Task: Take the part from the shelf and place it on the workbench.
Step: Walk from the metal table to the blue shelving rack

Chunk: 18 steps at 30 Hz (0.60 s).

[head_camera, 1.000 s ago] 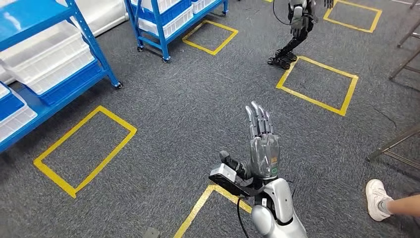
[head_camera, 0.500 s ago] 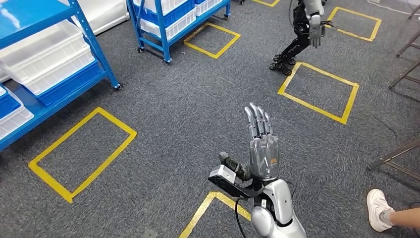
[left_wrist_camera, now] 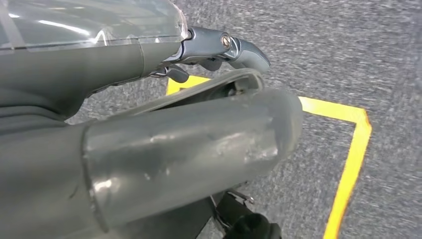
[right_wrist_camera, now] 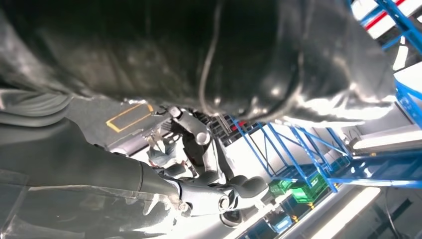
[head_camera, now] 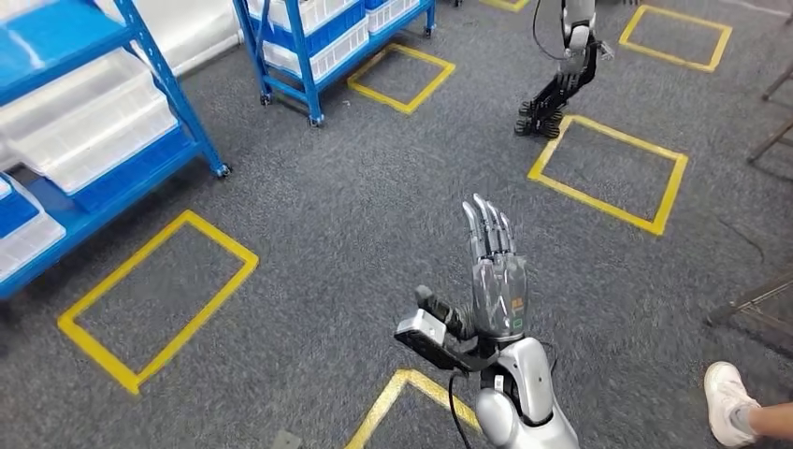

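Right hand (head_camera: 496, 281) raised over grey carpet (head_camera: 374, 206), fingers straight and together, palm empty; left hand (left_wrist_camera: 149, 144) seen close, grip indiscernible. A person's white shoe (head_camera: 731, 402) nearby. Beyond, yellow floor squares (head_camera: 150, 299); farther, blue shelves (head_camera: 103, 140) with white bins; the part cannot be told

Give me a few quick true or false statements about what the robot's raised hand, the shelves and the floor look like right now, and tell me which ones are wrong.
1. The right hand is raised with fingers straight and holds nothing. True.
2. The blue shelves hold red bins. False: the bins are white.
3. Yellow tape rectangles mark the grey carpet. True.
4. A person's shoe is at the far left. False: it is at the lower right.
5. Another robot stands farther off. True.
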Motion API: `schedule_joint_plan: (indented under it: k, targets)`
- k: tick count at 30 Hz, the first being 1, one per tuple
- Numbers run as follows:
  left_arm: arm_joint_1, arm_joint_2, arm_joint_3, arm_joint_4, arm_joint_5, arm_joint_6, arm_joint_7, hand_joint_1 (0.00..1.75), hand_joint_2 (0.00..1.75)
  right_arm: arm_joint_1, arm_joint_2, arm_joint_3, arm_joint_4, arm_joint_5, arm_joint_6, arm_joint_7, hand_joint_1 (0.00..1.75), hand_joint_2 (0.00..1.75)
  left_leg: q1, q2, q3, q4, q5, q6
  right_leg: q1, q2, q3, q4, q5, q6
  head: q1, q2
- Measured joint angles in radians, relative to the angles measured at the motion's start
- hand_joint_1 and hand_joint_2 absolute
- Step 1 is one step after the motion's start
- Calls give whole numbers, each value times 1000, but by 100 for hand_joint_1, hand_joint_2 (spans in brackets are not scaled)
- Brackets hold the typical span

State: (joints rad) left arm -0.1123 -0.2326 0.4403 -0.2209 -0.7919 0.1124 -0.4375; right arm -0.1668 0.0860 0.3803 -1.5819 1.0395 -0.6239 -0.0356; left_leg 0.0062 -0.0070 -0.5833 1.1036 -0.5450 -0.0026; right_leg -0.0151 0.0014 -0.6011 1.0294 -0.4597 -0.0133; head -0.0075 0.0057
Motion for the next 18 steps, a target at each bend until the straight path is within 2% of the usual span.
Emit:
schedule_joint_plan:
  k: [2, 3, 4, 5, 7, 8, 9, 12, 14, 15, 17, 18]
  targets:
    - [1, 0, 0, 0, 0, 0, 0, 0, 0, 0, 1, 0, 0, 0, 0, 0, 0, 0, 4, 1, -73, 133, -49, -7, 1, -3, 6, 0, -7, -8, 0, 0]
    - [3, 0, 0, 0, 0, 0, 0, 0, 0, 1, 1, 0, 1, 0, 0, 0, 0, 0, 5, 1, -104, 181, -58, -10, 2, -3, 9, 0, -9, -9, 0, 0]
    - [4, 0, 0, 0, 0, 0, 0, 0, 0, 1, 1, 0, 1, 0, 0, 0, 0, 0, 6, 1, -119, 196, -48, -11, 2, -3, 13, 0, -13, -9, 0, 0]
    - [5, 1, 0, 0, 0, 0, 0, 0, 0, 1, 1, 0, 1, 0, 1, 0, 0, 0, 7, 1, -115, 172, -19, -11, 2, -2, 18, 0, -16, -8, 0, 0]
    - [4, 1, 0, 0, 0, 0, 0, 0, 0, 1, 1, 0, 1, 0, 1, 0, 0, 0, 7, 1, -66, 48, 61, -6, 2, -1, 30, 1, -25, -4, 0, 0]
    - [3, 1, 0, 0, 0, 0, 0, 0, 0, 1, 1, 0, 1, 0, 1, 0, 0, 0, 5, 1, -39, -13, 86, -2, 4, -1, 34, 2, -29, 0, 0, 0]
    - [2, 1, 0, 0, 0, 0, 0, 0, 0, 1, 1, 0, 1, 0, 1, 0, 0, 0, 3, 1, -21, -52, 96, 3, 5, -1, 35, 3, -31, 5, 0, 0]
    - [2, 1, 0, 0, -1, 0, 1, 0, 0, 0, 1, 0, 0, -3, 1, 0, 0, 0, 1, 0, -12, -77, 92, 17, 8, -1, 34, 0, -35, 18, 0, 0]
    - [2, 0, 0, 0, -1, 0, 1, 0, 0, -1, 1, 0, 0, -7, 2, 0, 0, 0, 5, 0, -4, -89, 94, 29, 6, -1, 24, 25, -54, 27, 0, 0]
    - [1, 0, 0, 0, -1, 0, 1, 0, 0, -2, 1, 0, 0, -9, 3, 0, 0, 0, 7, 1, 1, -94, 95, 34, 6, -1, 6, 64, -75, 31, 0, 0]
    - [0, 0, 0, 0, -2, 0, 1, 0, 0, -1, 0, 0, 1, -11, 5, 0, 0, 0, 5, 2, 5, -96, 92, 42, 3, -1, -57, 181, -123, 35, 0, 0]
    - [0, 0, 0, 0, -3, 0, 1, 0, 0, 0, 0, 0, 3, -12, 5, 0, 0, 0, 5, 2, 7, -95, 90, 44, 1, -1, -88, 231, -135, 37, 0, 0]
